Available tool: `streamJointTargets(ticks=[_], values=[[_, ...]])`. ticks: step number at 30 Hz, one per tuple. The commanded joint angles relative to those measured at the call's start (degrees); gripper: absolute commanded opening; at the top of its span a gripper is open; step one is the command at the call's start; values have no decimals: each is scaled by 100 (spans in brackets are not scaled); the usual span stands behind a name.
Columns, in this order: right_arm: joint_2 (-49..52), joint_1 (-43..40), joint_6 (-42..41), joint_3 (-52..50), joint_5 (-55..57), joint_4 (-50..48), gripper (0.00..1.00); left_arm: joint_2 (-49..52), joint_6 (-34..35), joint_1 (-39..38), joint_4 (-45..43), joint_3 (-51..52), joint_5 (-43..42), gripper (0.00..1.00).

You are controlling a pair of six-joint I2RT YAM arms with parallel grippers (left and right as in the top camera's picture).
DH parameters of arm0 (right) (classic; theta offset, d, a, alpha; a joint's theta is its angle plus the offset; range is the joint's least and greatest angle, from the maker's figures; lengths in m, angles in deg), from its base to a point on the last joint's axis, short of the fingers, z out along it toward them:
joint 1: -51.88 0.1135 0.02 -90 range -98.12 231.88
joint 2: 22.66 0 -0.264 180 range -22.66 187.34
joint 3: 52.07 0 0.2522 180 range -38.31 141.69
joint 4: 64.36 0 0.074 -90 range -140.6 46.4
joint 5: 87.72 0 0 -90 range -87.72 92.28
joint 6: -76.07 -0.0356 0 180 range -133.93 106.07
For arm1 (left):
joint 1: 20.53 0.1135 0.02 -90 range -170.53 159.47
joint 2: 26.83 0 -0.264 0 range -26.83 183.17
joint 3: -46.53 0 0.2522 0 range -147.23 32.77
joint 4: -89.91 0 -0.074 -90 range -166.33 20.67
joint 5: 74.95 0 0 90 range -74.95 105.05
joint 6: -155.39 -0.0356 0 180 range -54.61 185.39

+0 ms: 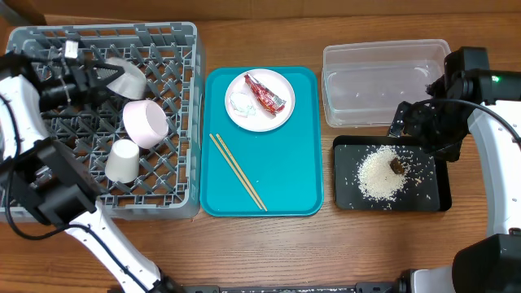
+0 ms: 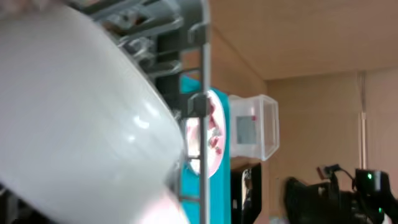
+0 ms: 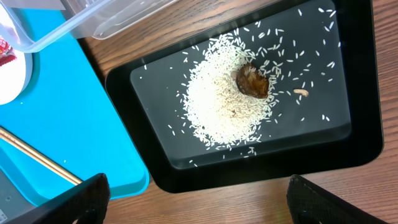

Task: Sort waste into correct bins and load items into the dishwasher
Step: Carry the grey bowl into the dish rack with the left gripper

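Note:
My left gripper (image 1: 108, 75) is at the rim of the tilted grey bowl (image 1: 129, 79) inside the grey dish rack (image 1: 183, 122) and is opening; the bowl (image 2: 74, 106) fills the left wrist view. A pale pink bowl (image 1: 145, 122) and a white cup (image 1: 122, 161) lie in the rack. The white plate (image 1: 277, 110) holds the red wrapper (image 1: 264, 94) and the paper wad (image 1: 242, 104). Chopsticks (image 1: 238, 171) lie on the teal tray (image 1: 293, 179). My right gripper (image 3: 199, 208) is open and empty above the black tray (image 3: 311, 149) with rice (image 3: 217, 106) and a brown lump (image 3: 252, 82).
The clear tub (image 1: 387, 45) stands behind the black tray (image 1: 431, 191) at the right. The teal tray sits between the rack and the two bins. The rack wall (image 2: 202, 99) is close beside the left gripper. Bare wood runs along the front edge.

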Motion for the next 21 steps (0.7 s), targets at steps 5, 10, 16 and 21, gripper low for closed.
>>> streamJointTargets(ticks=[5, 10, 16, 21], values=[[-190, 13, -15, 192, 39, -15, 93, -214, -76, 358, 275, -68, 542, 100], [-190, 13, -15, 192, 39, -15, 93, -815, -74, 463, 299, -68, 739, 100], [-190, 13, -15, 192, 39, -17, 93, -1768, 284, 319, 450, -68, 1427, 100], [-190, 13, -15, 192, 39, -22, 93, -2457, 702, -197, 640, -66, 2262, 100]])
